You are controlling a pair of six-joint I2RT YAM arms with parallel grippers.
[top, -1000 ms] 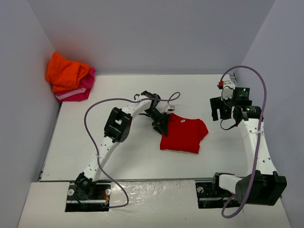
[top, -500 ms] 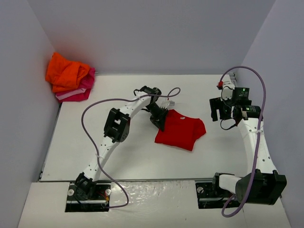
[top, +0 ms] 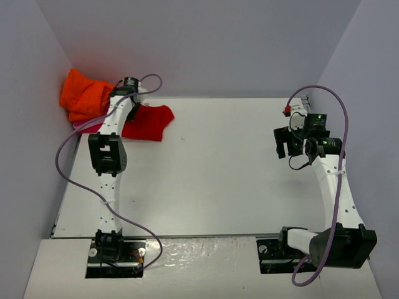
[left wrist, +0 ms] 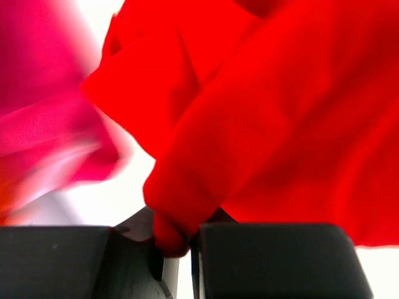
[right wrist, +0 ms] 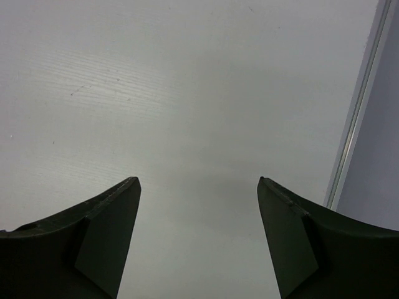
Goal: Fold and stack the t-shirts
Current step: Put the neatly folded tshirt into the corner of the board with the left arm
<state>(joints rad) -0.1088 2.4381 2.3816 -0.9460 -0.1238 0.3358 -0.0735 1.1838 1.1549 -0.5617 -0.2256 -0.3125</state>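
- Now, at the desk's (top: pixel 218 168) ten o'clock corner, the left tool (left wrist: pixel 181 246) is clamped tight on a fold of the red t-shirt (top: pixel 149 121), beside the orange t-shirt (top: pixel 84 96) and the pink t-shirt (left wrist: pixel 43 75).
- Stacking appears to be in hand; next, the cloth likely needs lowering onto the pile, then release.
- The right tool (right wrist: pixel 198 180) hangs wide open and empty at three o'clock.
- Count: three t-shirts, two tools.

walls (top: pixel 206 43): plain pale grey, three sides | table (top: pixel 218 174): white, matte | light: even
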